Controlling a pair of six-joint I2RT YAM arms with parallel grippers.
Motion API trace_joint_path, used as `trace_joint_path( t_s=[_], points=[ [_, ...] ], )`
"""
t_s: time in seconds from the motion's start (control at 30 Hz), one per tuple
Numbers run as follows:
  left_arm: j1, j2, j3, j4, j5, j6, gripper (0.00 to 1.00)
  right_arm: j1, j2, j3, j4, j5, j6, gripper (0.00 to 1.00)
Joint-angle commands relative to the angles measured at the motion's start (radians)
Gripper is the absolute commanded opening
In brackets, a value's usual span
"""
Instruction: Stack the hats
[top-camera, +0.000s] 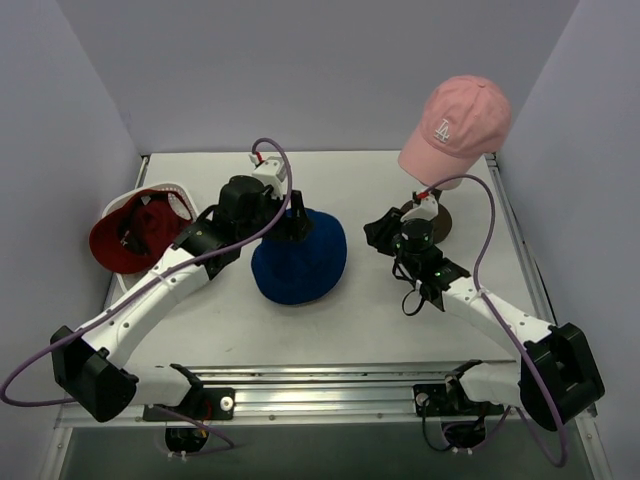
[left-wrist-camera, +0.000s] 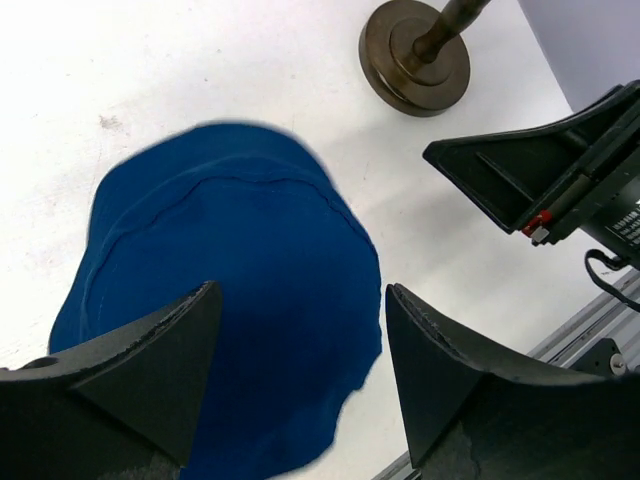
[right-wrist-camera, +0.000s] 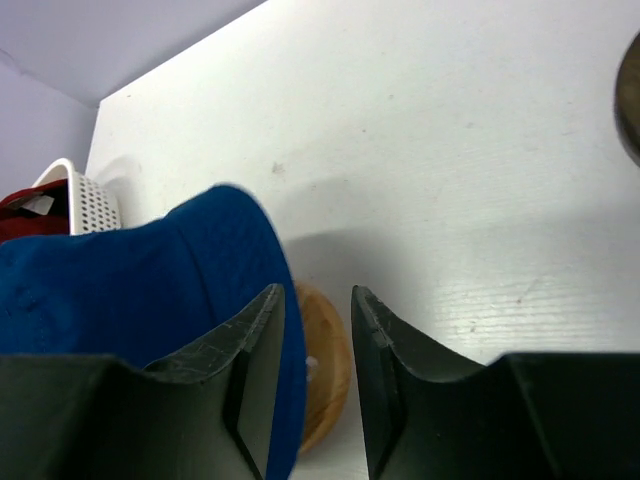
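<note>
Left pincer (left-wrist-camera: 302, 292): fingers spread wide, holding nothing, poised directly above blue hat (left-wrist-camera: 200, 220) on wooden stand. Right pincer (right-wrist-camera: 316, 292): fingers narrowly parted, empty; same hat at its left, wooden disc (right-wrist-camera: 328, 365) showing under the brim. Pink cap (top-camera: 455, 128): atop stand (left-wrist-camera: 415, 70), just beyond right pincer. Red cap (top-camera: 130, 235): open side up in white basket (top-camera: 172, 187), left of left pincer.

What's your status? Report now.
Left fingers open over blue hat. Right fingers open, empty, beside it. Pink cap on stand, red cap in basket.
</note>
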Motion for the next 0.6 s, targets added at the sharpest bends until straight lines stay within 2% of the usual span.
trace_joint_path(
  t_s=[0.0, 0.37, 0.57],
  points=[
    [-0.014, 0.045, 0.075, 0.002, -0.023, 0.033, 0.75, 0.017, -0.083, -0.003, -0.052, 0.100, -0.001, 0.30],
    [-0.015, 0.154, 0.140, -0.006, -0.023, 0.053, 0.75, 0.209, -0.149, 0.025, -0.146, 0.242, -0.075, 0.29],
    [-0.014, 0.209, 0.161, -0.008, -0.023, 0.058, 0.75, 0.244, -0.217, 0.063, -0.230, 0.271, -0.092, 0.29]
  ],
)
